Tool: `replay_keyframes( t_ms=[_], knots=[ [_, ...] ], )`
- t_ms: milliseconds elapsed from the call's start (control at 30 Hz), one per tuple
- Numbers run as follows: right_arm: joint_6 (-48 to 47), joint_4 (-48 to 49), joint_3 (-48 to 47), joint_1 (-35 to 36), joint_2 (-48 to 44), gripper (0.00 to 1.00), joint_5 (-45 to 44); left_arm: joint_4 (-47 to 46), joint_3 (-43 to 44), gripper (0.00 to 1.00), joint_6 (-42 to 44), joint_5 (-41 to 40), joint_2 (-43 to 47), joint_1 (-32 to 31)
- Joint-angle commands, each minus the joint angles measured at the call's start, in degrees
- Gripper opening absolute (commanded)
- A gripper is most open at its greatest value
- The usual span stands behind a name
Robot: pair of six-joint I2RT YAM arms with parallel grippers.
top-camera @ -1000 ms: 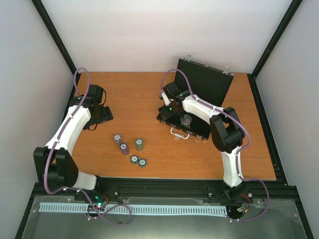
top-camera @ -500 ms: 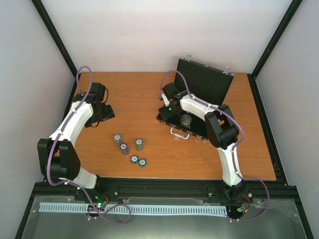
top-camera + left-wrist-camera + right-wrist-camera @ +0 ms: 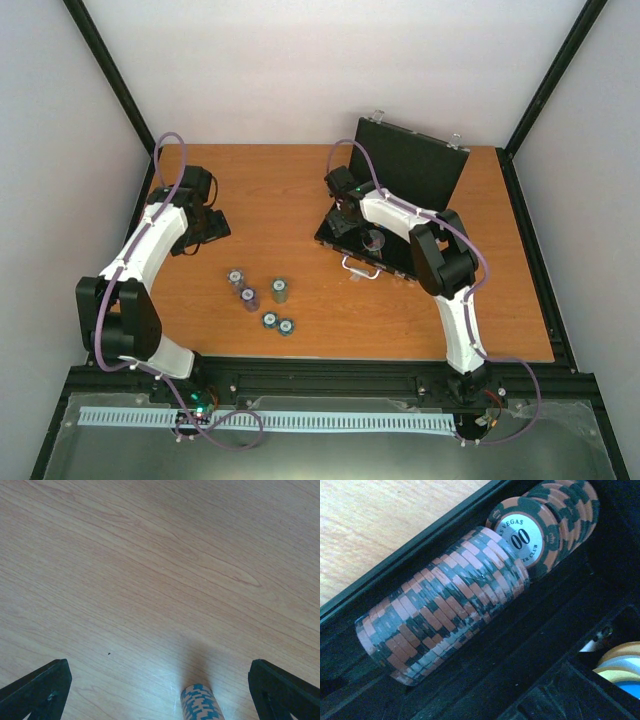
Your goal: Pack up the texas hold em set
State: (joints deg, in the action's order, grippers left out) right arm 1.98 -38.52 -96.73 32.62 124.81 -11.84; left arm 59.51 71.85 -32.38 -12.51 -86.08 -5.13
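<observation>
Top view: left arm (image 3: 150, 250) has re-posed its elbow slightly. Left fingers (image 3: 208, 226) hang at 9 o'clock of the table (image 3: 300, 200). Right fingers (image 3: 340, 222) have sunk lower into the 9 o'clock end of the open black case (image 3: 415, 165), which sits at 2 o'clock, lid upright. 5 chip stacks (image 3: 281, 290) lie loose at 8 o'clock: packing looks partway.

Left wrist: fingers spread fully, holding nothing; a blue-patterned stack (image 3: 200, 702) at 6 o'clock.

Right wrist: orange-and-green chip roll (image 3: 445, 610) lies in a case slot. Fingers unseen, grip cannot be told.
</observation>
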Motion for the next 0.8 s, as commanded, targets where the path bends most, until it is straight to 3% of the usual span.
replay_keyframes(
  t_ms=[0,267,633,767],
  knots=[
    [0.8,1.4,-2.3,-0.5,1.7,0.84,-6.4,-1.0,1.2,1.0,-0.2,-0.6,-0.1,0.2],
    [1.6,3.6,-0.8,-0.5,1.6,0.86,-8.6,-0.8,1.7,1.0,0.1,-0.6,0.1,0.2],
    [-1.9,2.1,3.3,-0.5,-8.5,1.0,10.3,-1.1,1.6,1.0,0.2,0.0,1.2,0.2],
    [-1.2,1.0,2.9,-0.6,-14.1,1.0,9.3,-1.2,1.6,1.0,0.5,0.0,1.9,0.2]
  ],
)
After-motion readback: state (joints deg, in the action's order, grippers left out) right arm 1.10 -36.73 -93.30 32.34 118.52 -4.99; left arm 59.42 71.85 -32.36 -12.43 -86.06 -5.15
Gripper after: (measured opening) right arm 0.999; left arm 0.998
